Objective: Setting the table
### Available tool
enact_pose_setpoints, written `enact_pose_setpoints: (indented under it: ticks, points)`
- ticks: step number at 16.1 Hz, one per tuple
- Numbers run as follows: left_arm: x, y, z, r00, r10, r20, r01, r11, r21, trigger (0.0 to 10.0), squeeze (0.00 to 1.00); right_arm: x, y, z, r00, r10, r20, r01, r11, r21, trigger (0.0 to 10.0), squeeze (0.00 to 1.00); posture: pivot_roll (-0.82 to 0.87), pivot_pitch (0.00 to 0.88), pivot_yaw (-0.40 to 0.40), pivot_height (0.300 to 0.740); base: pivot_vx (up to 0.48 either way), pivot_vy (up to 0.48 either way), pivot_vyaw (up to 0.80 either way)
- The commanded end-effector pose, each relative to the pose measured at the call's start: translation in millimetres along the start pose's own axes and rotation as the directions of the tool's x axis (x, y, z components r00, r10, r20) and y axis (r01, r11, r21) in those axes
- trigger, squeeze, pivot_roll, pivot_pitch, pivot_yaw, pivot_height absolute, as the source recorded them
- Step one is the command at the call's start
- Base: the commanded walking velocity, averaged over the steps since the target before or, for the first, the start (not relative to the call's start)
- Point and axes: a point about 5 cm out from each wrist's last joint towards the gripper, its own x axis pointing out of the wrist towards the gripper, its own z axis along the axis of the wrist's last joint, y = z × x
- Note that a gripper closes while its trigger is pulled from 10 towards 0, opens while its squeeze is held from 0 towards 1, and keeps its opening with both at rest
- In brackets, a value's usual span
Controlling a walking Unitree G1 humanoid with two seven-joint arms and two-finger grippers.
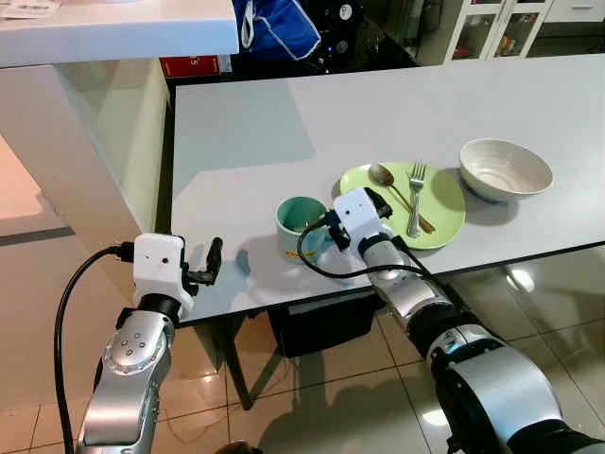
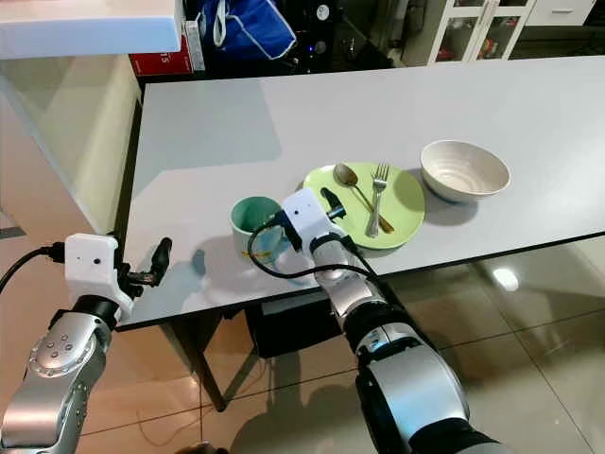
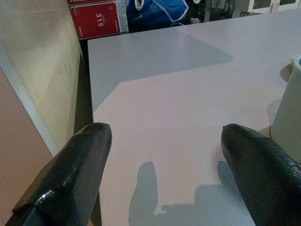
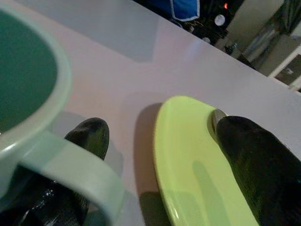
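A teal mug (image 1: 301,219) stands near the front edge of the grey table (image 1: 284,123). To its right lies a lime green plate (image 1: 444,222) carrying a spoon (image 1: 383,177) and a fork (image 1: 416,194). A white bowl (image 1: 505,168) sits further right. My right gripper (image 4: 160,127) is open low over the table between mug and plate. One finger (image 4: 89,136) is beside the mug handle (image 4: 70,160), the other (image 4: 254,155) over the plate's rim. My left gripper (image 1: 208,265) is open at the table's front left edge, holding nothing. The mug (image 3: 289,117) stands off to its side.
A white counter (image 1: 113,28) and its cream wall run close along the table's left side. A blue bag (image 1: 279,28) and a red box (image 1: 189,64) sit beyond the far edge. Bare tabletop (image 3: 164,84) stretches ahead of the left gripper. Tiled floor lies below.
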Motion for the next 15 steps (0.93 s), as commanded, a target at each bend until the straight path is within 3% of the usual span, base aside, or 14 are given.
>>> enact_pose_setpoints:
  ticks: [1,8,11,15]
  points:
    - [1.2,-1.2,0,1.000,0.004,0.003,-0.004,1.000,0.004,10.0,0.00,-1.8,-2.4,-3,1.000,0.004,-0.002,-0.004,0.998,0.070,10.0,0.00,0.12,0.012,0.004,0.740,0.000,0.000,0.00]
    - [1.7,-3.7,-2,1.000,0.008,0.003,-0.008,1.000,-0.004,10.0,0.00,-11.9,-14.8,-17,0.999,0.027,-0.036,-0.019,0.977,0.214,10.0,0.00,0.10,0.016,-0.002,0.740,0.000,0.000,0.00]
    - [2.0,-3.8,-2,1.000,0.010,0.004,-0.009,1.000,-0.006,10.0,0.00,-27.4,-15.7,-33,0.996,0.045,-0.075,-0.021,0.956,0.294,10.0,0.00,0.10,0.017,0.000,0.740,0.000,0.000,0.00]
    - [2.1,-3.2,-2,1.000,0.012,0.005,-0.012,1.000,-0.007,10.0,0.00,-38.4,-17.6,-35,0.995,0.059,-0.084,-0.028,0.944,0.330,10.0,0.00,0.10,0.019,-0.002,0.740,0.000,0.000,0.00]
